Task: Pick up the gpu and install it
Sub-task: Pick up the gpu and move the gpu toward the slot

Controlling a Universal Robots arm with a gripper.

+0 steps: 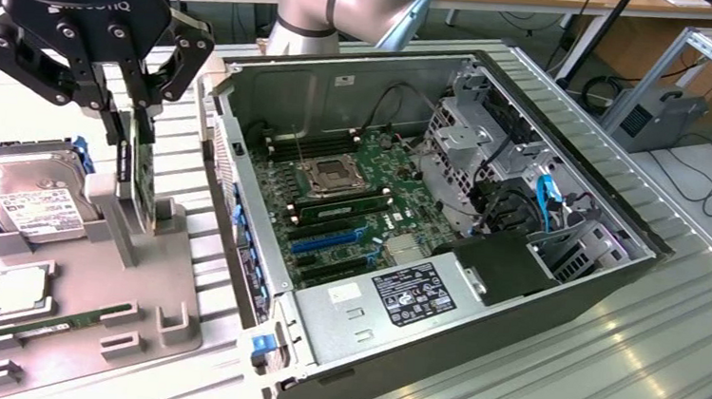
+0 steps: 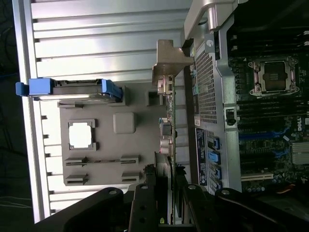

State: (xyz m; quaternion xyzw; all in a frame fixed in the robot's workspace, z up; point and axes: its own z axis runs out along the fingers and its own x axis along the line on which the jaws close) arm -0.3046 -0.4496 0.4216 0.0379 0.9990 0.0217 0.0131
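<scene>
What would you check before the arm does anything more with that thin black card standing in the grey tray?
1. Tool lined up with the thin black circuit card: ok, it sits at the card's top edge.
2. Card upright in the grey plastic tray: ok.
3. Card firmly gripped: cannot tell.
4. Black computer case lying open, side panel off: ok.
5. Long blue slot on the green motherboard empty: ok.
</scene>
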